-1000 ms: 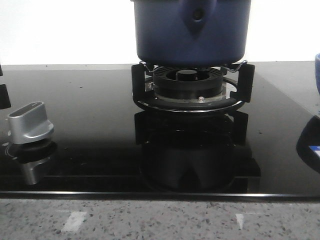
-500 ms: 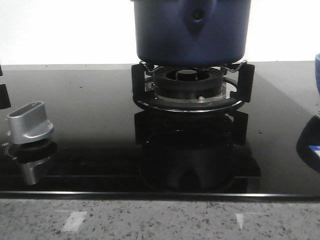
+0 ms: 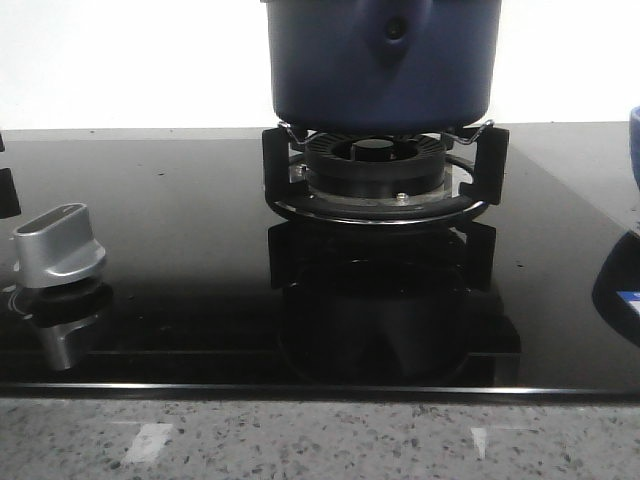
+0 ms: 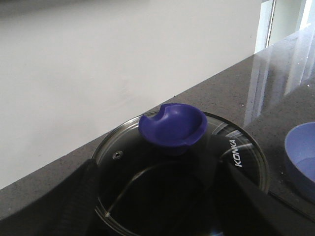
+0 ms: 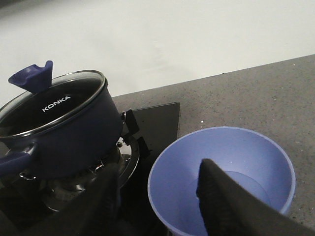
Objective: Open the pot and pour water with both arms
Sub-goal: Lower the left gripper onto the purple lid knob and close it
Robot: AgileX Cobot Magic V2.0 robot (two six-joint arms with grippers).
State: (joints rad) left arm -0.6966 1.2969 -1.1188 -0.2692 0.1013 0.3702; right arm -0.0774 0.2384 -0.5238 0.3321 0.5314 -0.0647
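Observation:
The dark-blue pot [image 3: 384,62] stands on the black burner stand [image 3: 380,175] at the back centre of the hob, its teardrop bracket facing me. In the left wrist view its glass lid [image 4: 236,157] with a blue knob [image 4: 172,125] is on the pot. My left gripper [image 4: 157,209] is open above the lid, one finger on each side, short of the knob. In the right wrist view the pot [image 5: 69,140] sits left of a light-blue bowl [image 5: 246,157]. My right gripper [image 5: 160,204] is open, its fingers either side of the bowl's near rim. Neither gripper shows in the front view.
A silver stove knob [image 3: 58,245] stands at the front left of the black glass hob [image 3: 180,230]. The light-blue bowl's edge [image 3: 635,145] shows at the right. A speckled grey counter [image 3: 320,440] runs along the front and a white wall behind.

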